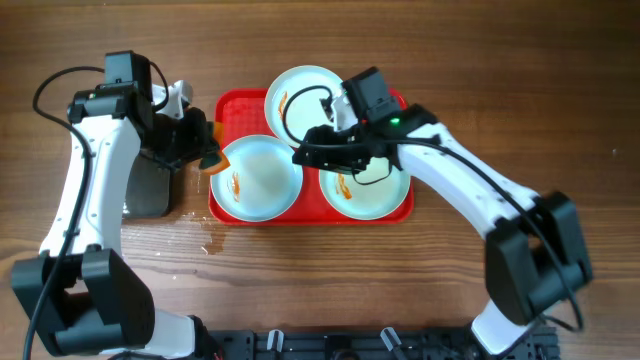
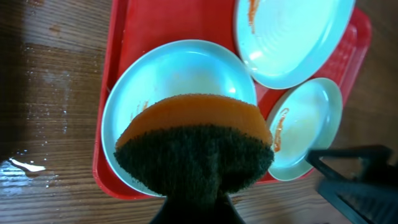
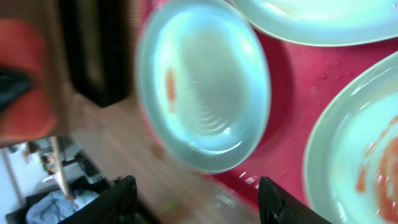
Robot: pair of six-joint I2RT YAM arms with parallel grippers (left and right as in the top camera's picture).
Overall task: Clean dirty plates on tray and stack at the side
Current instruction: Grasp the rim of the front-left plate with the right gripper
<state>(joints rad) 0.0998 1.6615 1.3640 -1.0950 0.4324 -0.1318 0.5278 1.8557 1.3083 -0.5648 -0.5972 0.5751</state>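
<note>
Three pale mint-white plates lie on the red tray (image 1: 228, 108): a back plate (image 1: 303, 92), a front left plate (image 1: 262, 180) and a front right plate (image 1: 368, 190), each with an orange-red smear. My left gripper (image 1: 205, 150) is shut on an orange and dark green sponge (image 2: 196, 146) at the front left plate's (image 2: 180, 74) left rim. My right gripper (image 1: 305, 155) is open and empty, hovering low over the tray between the plates. In the blurred right wrist view its fingers (image 3: 202, 202) straddle the near rim of the front left plate (image 3: 205, 81).
A black pan (image 1: 150, 188) sits left of the tray, under the left arm. Water drops lie on the wooden table in front of the tray's left corner (image 1: 215, 238) and show in the left wrist view (image 2: 25, 165). The right gripper shows at the lower right of the left wrist view (image 2: 354, 177).
</note>
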